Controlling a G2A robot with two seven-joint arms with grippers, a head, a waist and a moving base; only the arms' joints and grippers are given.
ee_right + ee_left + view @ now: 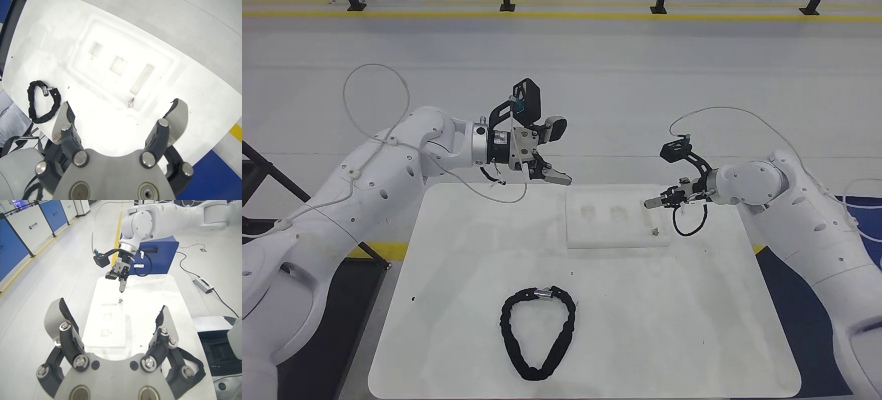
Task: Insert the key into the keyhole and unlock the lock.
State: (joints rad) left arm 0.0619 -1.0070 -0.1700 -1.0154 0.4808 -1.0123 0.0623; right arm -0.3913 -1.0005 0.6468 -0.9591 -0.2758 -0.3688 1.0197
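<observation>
The lock [537, 332] is a black fabric-covered chain loop with a silver cylinder, lying near the table's front; it also appears in the right wrist view [43, 102]. The small key [655, 231] on a wire ring lies on the right end of the white foam tray [617, 232]. My right gripper [654, 202] hovers open high above the key [130, 102], its own jaws [121, 106] wide apart. My left gripper [557, 177] is open in the air at the tray's back left corner; its wrist view [112, 311] looks across the tray at the key [120, 300] and the right gripper [117, 280].
The foam tray [170, 62] has three shallow recesses. The white table [692, 320] has rounded corners. A blue cabinet [160, 256] and a power adapter [204, 285] on the floor stand beyond the table's right side. A black frame [272, 185] stands left of the table.
</observation>
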